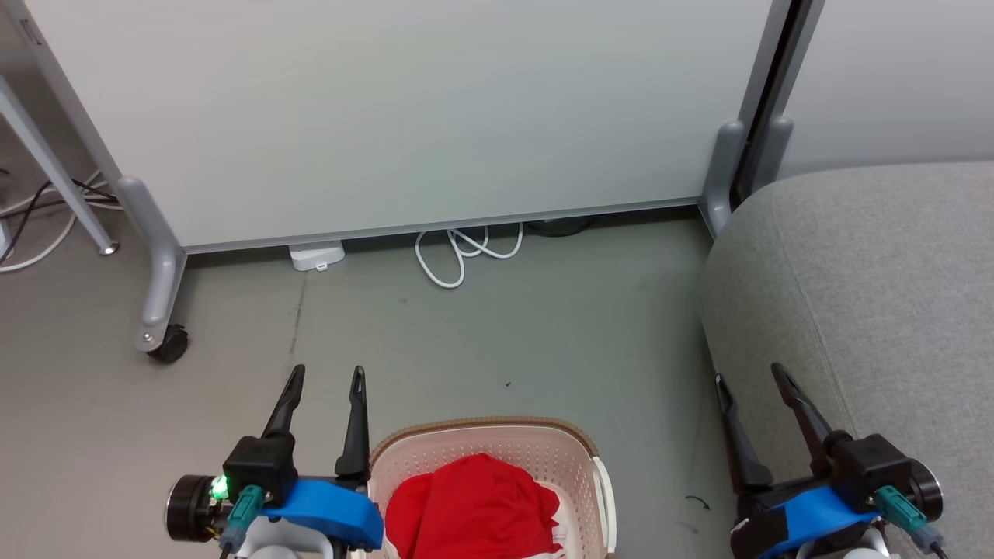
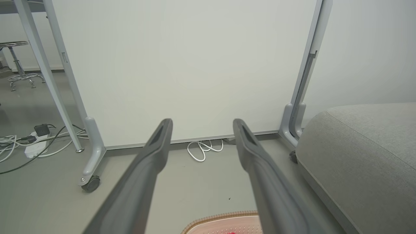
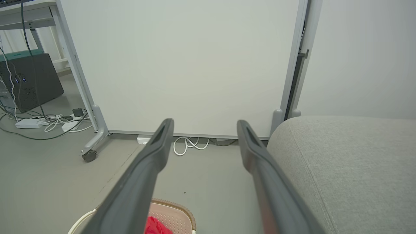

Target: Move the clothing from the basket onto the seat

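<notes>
The job is only starting, I think. The red clothing point(image 1: 474, 505) is lying in a heap inside the basket point(image 1: 497, 446), and none of it is lying on the seat point(image 1: 870, 295) yet. The basket is sitting on the floor point(image 1: 543, 326) between the two arms, and the big grey seat is standing near it on the right. The left gripper point(image 1: 328, 374) is hanging in the air just beside the basket's left rim, with its fingers apart and holding nothing. The right gripper point(image 1: 747, 374) is waiting by the edge of the seat, and its fingers are apart and empty too. The heap is running off the bottom of the head view, so I cannot tell if it is one piece or two. Next, one gripper is going to need to dip into the basket, pinch a good fold of cloth, lift it over the rim and carry it right.
</notes>
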Tool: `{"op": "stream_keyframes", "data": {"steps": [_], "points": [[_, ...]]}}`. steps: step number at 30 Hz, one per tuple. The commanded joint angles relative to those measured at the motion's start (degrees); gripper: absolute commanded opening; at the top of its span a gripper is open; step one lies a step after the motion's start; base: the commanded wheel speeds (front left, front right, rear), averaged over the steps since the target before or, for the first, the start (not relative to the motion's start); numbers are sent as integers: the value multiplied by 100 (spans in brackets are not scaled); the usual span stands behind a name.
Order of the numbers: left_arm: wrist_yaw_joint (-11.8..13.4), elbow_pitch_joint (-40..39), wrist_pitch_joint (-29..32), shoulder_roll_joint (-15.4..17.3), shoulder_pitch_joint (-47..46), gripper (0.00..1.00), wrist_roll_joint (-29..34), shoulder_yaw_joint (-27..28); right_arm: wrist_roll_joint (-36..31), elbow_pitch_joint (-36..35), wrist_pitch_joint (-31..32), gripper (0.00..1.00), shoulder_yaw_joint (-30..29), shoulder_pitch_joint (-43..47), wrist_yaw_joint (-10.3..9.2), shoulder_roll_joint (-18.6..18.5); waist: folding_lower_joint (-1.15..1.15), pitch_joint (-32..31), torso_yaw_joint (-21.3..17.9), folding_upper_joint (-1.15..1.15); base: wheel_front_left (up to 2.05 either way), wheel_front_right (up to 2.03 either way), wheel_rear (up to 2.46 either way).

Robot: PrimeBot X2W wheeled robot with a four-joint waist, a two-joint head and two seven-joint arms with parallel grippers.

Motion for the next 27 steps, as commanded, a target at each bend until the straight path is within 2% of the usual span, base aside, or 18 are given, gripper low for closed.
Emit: {"op": "stream_keyframes", "data": {"steps": [1, 11, 17, 27], "points": [[-25, 25, -18, 13, -127, 100, -1, -22, 28, 6, -20, 100, 13, -68, 3, -32, 0, 39, -37, 0, 0, 0, 0], [-339, 620, -16, 91, -796, 100, 220, -295, -31, -108, -20, 100, 1, -278, 3, -31, 0, 526, -301, 0, 0, 0, 0], [-513, 1318, -17, 201, -1510, 100, 338, -597, -71, -214, -19, 100, 35, -553, 3, -30, 0, 1065, -554, 0, 0, 0, 0], [-611, 2870, -17, 296, -2712, 100, 357, -1279, -194, -464, -16, 100, 156, -1153, 3, -27, 0, 2183, -1024, 0, 0, 0, 0]]}}
